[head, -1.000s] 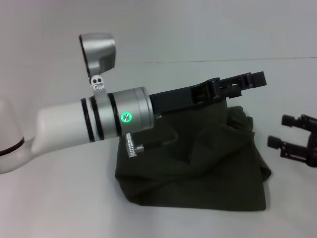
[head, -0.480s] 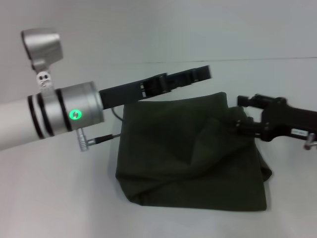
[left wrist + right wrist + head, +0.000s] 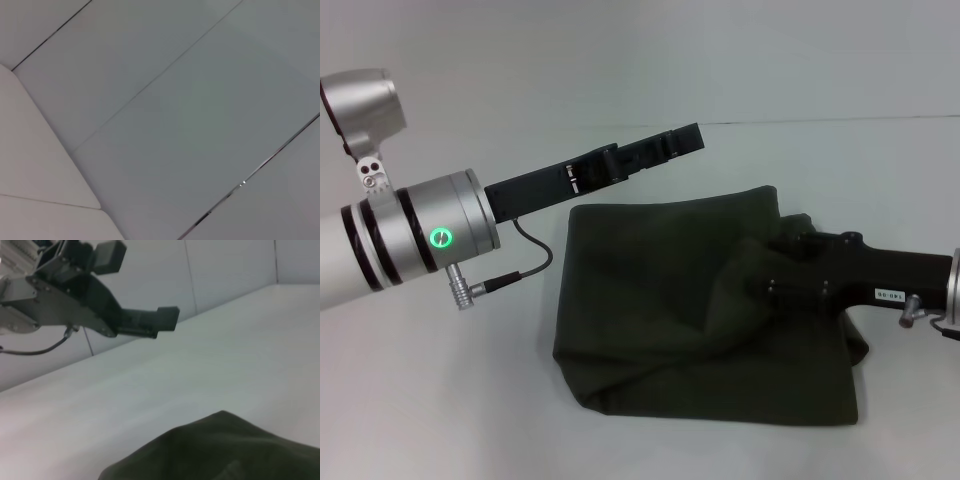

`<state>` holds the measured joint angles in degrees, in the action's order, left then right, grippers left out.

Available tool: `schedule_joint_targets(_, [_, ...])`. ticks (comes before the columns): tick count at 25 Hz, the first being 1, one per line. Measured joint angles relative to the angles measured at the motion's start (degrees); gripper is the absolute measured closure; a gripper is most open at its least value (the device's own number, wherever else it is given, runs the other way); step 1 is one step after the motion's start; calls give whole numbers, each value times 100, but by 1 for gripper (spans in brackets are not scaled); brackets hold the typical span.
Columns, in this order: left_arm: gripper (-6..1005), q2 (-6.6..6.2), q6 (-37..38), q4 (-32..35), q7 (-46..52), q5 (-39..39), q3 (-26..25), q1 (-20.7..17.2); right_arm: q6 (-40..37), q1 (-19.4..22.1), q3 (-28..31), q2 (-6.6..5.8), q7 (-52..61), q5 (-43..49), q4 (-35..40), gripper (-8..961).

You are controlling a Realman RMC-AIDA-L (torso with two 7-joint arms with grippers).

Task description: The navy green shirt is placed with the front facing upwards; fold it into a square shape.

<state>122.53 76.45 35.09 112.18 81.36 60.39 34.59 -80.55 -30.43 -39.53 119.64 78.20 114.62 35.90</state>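
Dark olive-green cotton shirt (image 3: 705, 310) bunched in soft, creased folds. Since earlier: left gripper (image 3: 685, 141) withdrawn above its far edge, jaws open. Right gripper (image 3: 790, 262) now reaching over it, jaw state unclear.

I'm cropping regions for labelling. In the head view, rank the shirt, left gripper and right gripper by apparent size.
1. navy green shirt, clearly largest.
2. left gripper and right gripper: alike; the left is raised nearer the camera, so unranked.

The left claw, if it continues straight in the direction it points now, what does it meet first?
Probably nothing nearby. The left claw is raised beyond the far edge of the navy green shirt and points past it over the white table; the right wrist view shows only wall panels behind it. Depth is uncertain.
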Motion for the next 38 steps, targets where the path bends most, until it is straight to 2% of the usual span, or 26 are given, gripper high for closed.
schedule_joint_targets(8, [89, -1, -37, -16, -47, 3, -13, -5, 71, 120, -69, -18, -66, 10, 53, 170])
schedule_joint_targets(10, [88, -1, -42, -19, -47, 3, -15, -5, 72, 144, -69, -19, -82, 10, 94, 355])
schedule_joint_targets(21, [89, 1, -43, -41, -54, 3, -19, -22, -350, 465, 7, -2, -231, -63, 404, 828])
schedule_joint_targets(27, [89, 8, -45, -41, -56, 3, -20, -23, -488, 732, 92, -14, -320, -63, 463, 938])
schedule_joint_targets(38, [90, 17, -60, -43, -65, 2, -19, -4, -1091, 1310, 531, -98, -583, -35, 504, 937])
